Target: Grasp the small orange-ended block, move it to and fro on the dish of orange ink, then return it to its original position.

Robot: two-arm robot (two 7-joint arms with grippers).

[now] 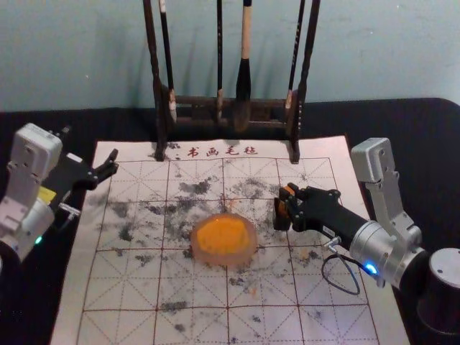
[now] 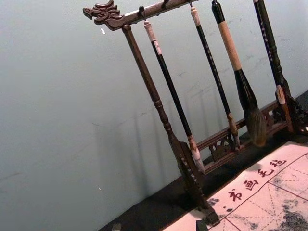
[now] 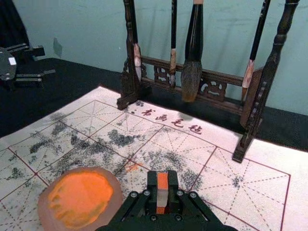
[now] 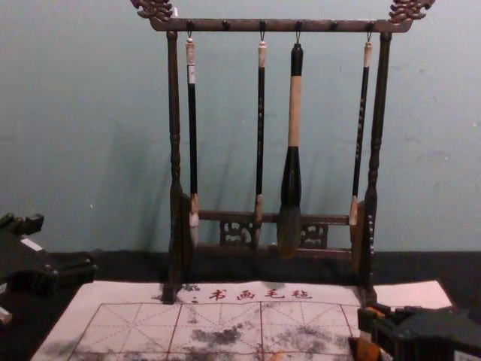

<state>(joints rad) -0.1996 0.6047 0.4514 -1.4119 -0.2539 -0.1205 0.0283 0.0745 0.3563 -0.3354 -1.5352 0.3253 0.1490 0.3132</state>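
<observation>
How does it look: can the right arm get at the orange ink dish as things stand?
Probably yes: the right gripper, closed on the block, is close to the dish, and nothing stands between them.

carved wooden rack [image 4: 174, 143], matt black cloth [image 1: 410, 136], glossy-handled large brush [image 4: 291, 171], uneven orange ink [image 3: 79, 198]

My right gripper [image 1: 284, 208], fingers closed, reaches inward from the table's [image 1: 430, 136] right edge.
My left gripper [image 1: 92, 146] hangs open toward the left edge, well apart from its counterpart.
</observation>
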